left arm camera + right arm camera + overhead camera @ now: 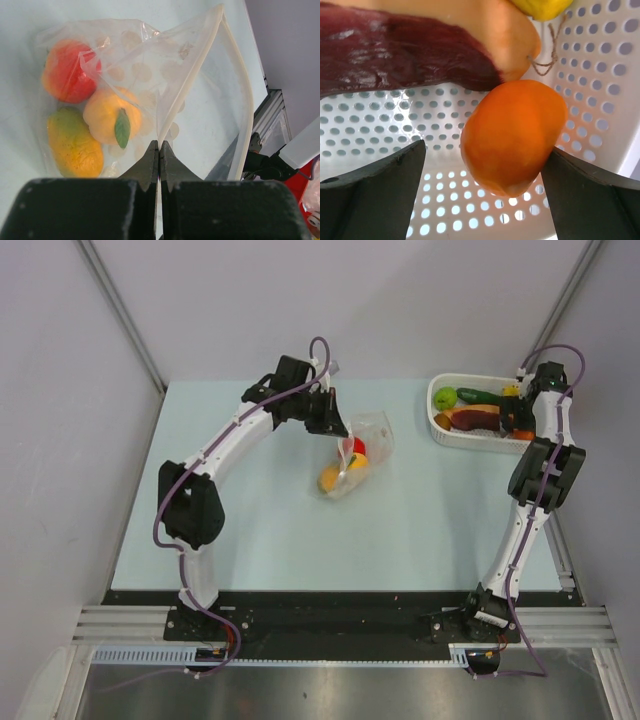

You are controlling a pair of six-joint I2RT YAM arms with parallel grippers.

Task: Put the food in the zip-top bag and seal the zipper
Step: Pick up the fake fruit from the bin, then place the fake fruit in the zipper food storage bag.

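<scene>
surface: pale blue; it carries the zip-top bag near its centre and the basket at the far right corner
basket: white and perforated; you will find loose food in it, including a dark maroon piece
zip-top bag: lies on the surface, well apart from the basket; dotted film crumpled; mouth open
left hand: fingers together, clamped on the mouth edge of the zip-top bag
right hand: down inside the basket; fingers apart, one on each side of the orange fruit; you cannot tell whether either finger touches it
zipper: pale strip round the bag mouth; its two sides stand parted, meeting at the left hand
red fruit: inside the bag, at the closed end
green-yellow fruit: inside the bag, beside the red fruit
yellow fruit: inside the bag, green leaf on it; touches both neighbours
orange fruit: in the basket, just below the dark maroon piece
</scene>
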